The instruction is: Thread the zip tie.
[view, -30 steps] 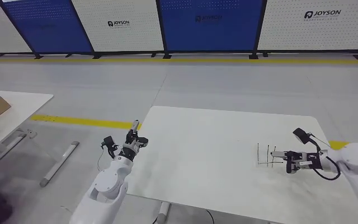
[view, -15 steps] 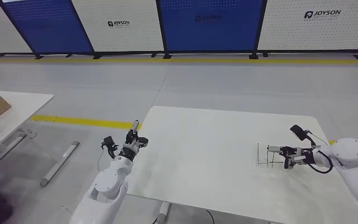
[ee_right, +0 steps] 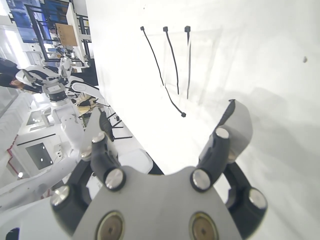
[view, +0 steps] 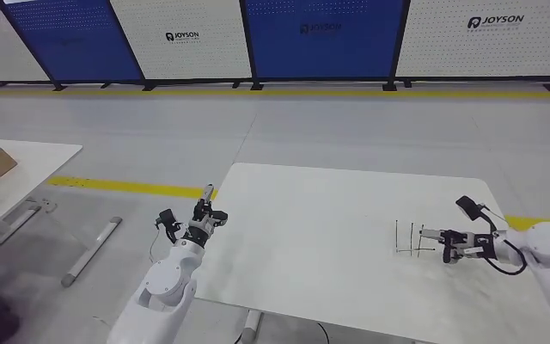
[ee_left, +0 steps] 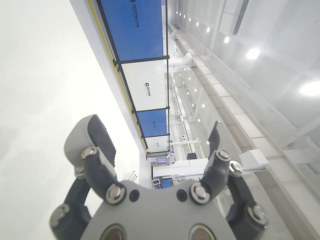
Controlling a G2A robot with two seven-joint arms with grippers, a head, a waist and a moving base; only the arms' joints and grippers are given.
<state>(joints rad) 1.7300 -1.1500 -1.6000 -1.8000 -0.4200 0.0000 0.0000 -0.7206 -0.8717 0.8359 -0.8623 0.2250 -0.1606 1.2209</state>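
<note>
Three black zip ties (ee_right: 174,62) stand upright and one lies flat near the white table's (view: 326,224) right end, with the right gripper (ee_right: 165,111) just beside them, fingers spread and empty, while the left gripper (ee_left: 157,126), likewise spread, sits at the table's left edge.

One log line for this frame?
right gripper: jaws open, empty, near zip ties on table | left gripper: jaws open, empty, at table edge | threading: not started
</note>
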